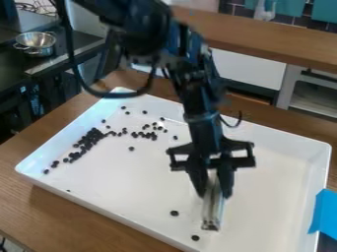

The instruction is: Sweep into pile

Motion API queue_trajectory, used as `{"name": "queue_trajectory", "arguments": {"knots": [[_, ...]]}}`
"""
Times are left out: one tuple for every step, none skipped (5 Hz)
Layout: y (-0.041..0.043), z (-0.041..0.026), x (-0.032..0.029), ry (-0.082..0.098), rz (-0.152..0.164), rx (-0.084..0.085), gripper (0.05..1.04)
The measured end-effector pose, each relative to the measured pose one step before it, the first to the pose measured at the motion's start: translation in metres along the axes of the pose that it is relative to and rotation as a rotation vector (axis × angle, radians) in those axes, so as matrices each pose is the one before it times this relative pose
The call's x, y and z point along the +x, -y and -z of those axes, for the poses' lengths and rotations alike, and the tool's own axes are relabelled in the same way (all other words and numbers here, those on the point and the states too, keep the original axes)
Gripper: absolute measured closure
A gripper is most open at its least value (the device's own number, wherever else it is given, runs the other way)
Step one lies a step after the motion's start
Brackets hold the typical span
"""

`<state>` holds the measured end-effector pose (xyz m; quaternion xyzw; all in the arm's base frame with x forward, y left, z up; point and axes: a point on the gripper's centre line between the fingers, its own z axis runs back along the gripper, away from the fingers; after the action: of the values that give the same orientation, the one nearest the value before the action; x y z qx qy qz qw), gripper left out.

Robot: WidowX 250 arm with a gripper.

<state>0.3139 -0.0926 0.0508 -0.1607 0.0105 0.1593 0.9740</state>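
White tray sat on the wooden surface; black beans lay in a loose band across its left part in the view, a few strays near the front wall. Tool gripped a pale, shiny bar, pointing down by two strays. Blue tape overlapped the right rim.

Lettering inspected: none legible; labels, brands, numbers and signs: none readable.
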Motion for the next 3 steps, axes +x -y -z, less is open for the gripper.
{"name": "queue_trajectory", "arguments": {"knots": [[-0.00259,0.01292,-0.00136,0.0002,-0.0084,0.0034,0.709],[-0.00657,0.01395,-0.00571,0.0022,0.0036,0.0205,0.709],[-0.00758,0.00142,-0.00059,-0.002,0.0149,-0.0013,0.709]]}}
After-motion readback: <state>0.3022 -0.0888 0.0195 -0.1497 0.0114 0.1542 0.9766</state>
